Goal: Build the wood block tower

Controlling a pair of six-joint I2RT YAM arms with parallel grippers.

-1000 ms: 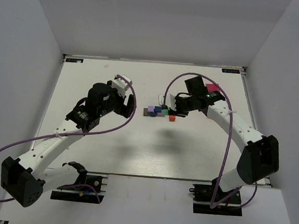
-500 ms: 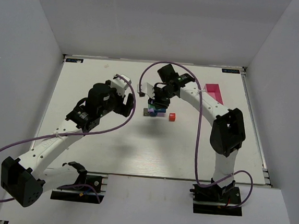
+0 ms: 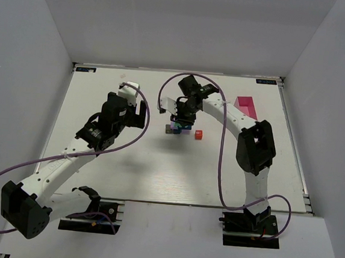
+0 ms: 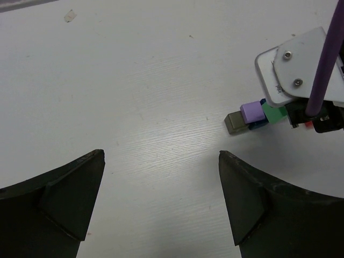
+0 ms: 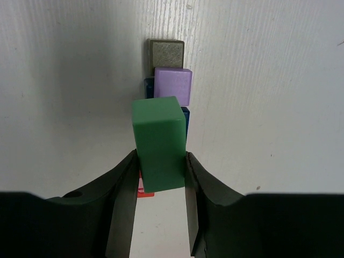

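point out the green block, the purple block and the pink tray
green block (image 5: pixel 159 145), right wrist view, middle of its visible surface
purple block (image 5: pixel 173 85), right wrist view, middle of its visible surface
pink tray (image 3: pixel 247 105), top external view, on its bare pink surface

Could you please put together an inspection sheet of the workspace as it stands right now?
Surface: white table, no spills or marks seen in the top view.
Job's things: grey block, purple block and blue block clustered mid-table; red block apart to their right; green block held above the cluster.
Clutter: pink tray near the far right edge.
Tools: left tool open and empty; right tool shut on the green block.
Cables: left arm's purple cable and right arm's purple cable, each looped along its arm.
Surroundings: white walls on three sides; nothing else seen.
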